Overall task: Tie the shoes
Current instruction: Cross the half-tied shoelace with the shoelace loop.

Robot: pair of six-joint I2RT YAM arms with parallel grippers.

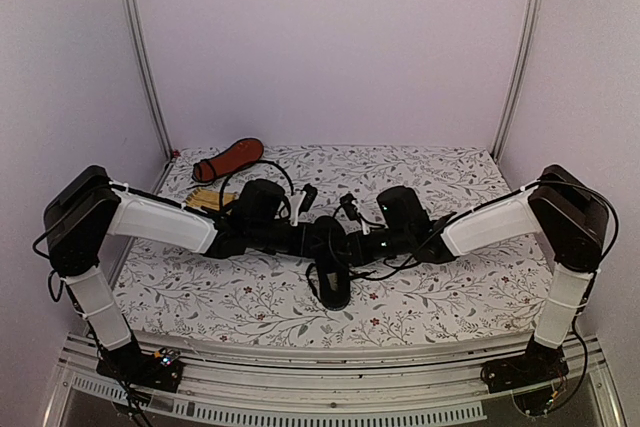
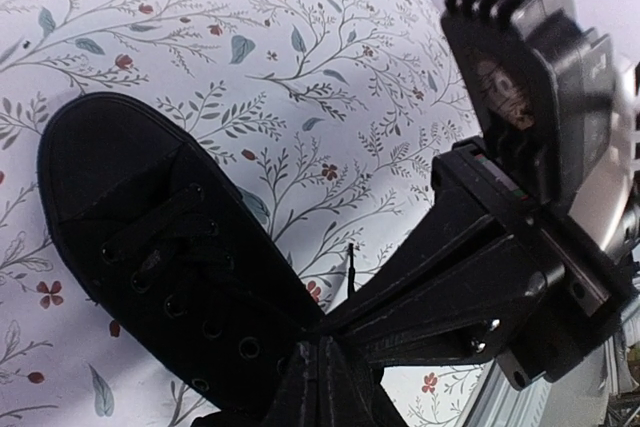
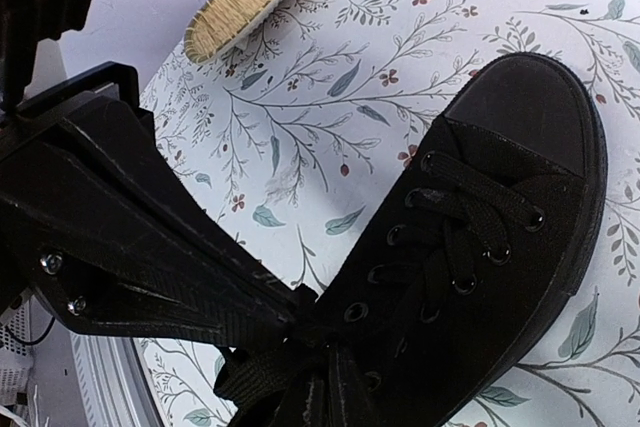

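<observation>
Keeping both ends evenly taut matters most, I judge: my left gripper point(image 2: 322, 372) and right gripper point(image 3: 325, 382) are pressed together on the thin black laces point(image 3: 455, 232) over the black canvas low-top shoe point(image 1: 332, 269); beneath it floral-print tablecloth point(image 1: 440, 302), behind-left of it its orange-soled mate point(image 1: 232, 159), lilac walls point(image 1: 330, 47) beyond

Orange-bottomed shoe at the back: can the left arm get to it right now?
Probably yes, but not this instant. The upturned shoe lies just behind the left arm, with only the yellow mat beside it and nothing on top. The left gripper is down at the other shoe, though.
</observation>
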